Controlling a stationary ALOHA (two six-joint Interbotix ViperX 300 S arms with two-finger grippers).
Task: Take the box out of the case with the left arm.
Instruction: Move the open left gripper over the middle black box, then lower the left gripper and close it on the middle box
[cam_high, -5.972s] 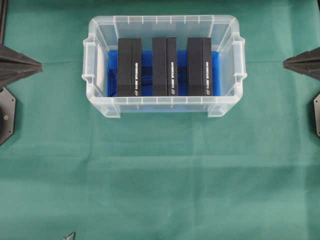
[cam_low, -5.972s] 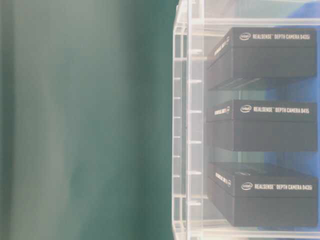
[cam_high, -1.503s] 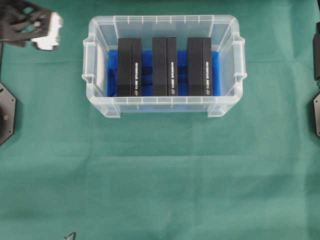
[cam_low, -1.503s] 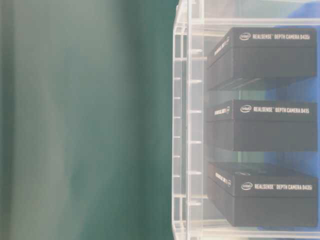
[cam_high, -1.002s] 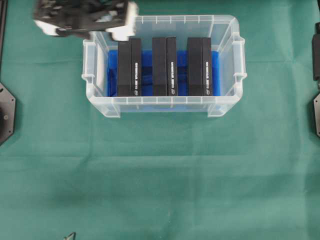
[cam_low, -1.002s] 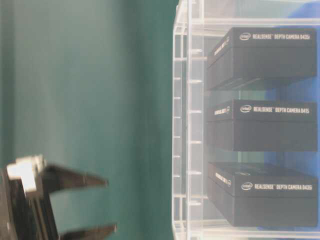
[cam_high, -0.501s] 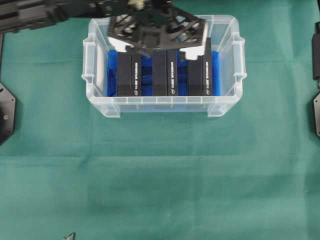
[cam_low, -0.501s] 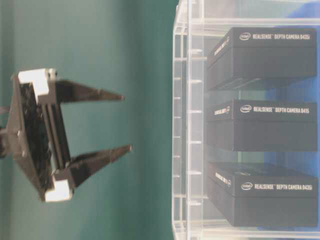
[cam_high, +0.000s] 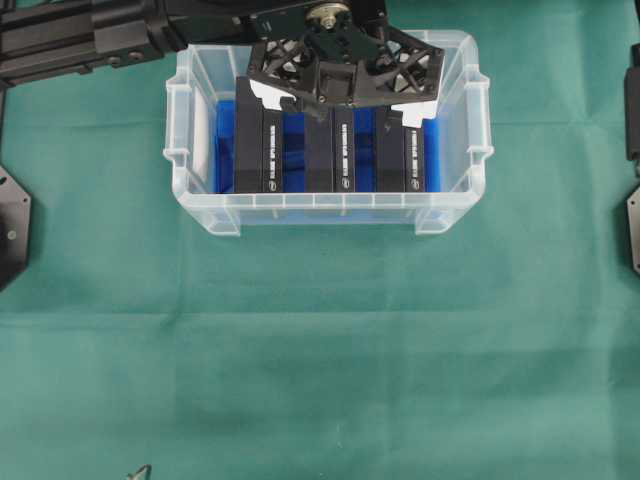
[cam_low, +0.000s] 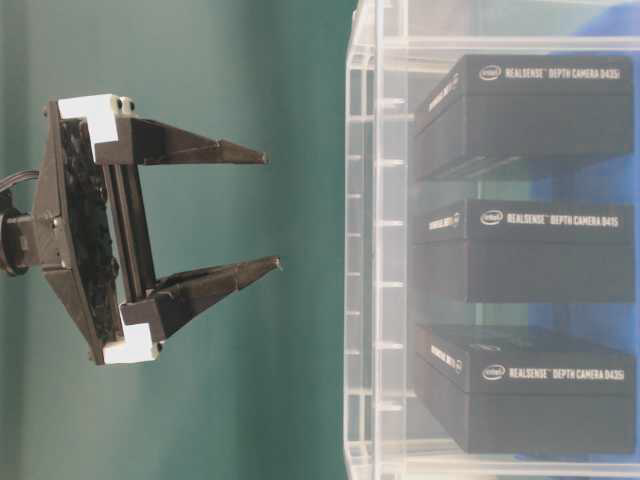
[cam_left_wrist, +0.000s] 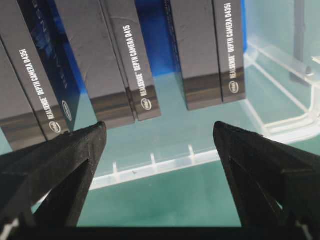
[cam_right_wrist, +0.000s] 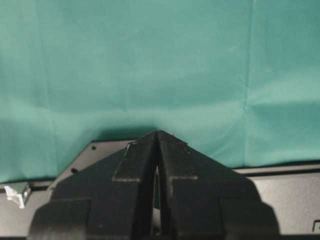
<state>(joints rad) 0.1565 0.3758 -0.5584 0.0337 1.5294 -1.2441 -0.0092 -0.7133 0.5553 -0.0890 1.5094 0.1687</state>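
The case (cam_high: 320, 201) is a clear tub with a blue lining on the green cloth. Three black boxes stand in it: the left box (cam_high: 258, 150), the middle box (cam_high: 330, 155) and the right box (cam_high: 400, 160). My left gripper (cam_high: 340, 100) hovers open above the case, over the middle and right boxes, touching nothing. In the table-level view the gripper (cam_low: 271, 210) is short of the case rim (cam_low: 375, 250). In the left wrist view the open gripper (cam_left_wrist: 159, 130) frames the case's near wall (cam_left_wrist: 165, 162), with the middle box (cam_left_wrist: 115, 60) beyond. My right gripper (cam_right_wrist: 157, 134) is shut and empty.
Green cloth (cam_high: 320, 350) covers the table around the case. The right arm (cam_high: 633, 100) shows at the right edge of the overhead view. Black base plates (cam_high: 12, 225) sit at the left and right edges.
My left gripper has swung from the case's left rim to above the middle and right boxes and come a little nearer the case, still open. The boxes have not moved, but the right arm has.
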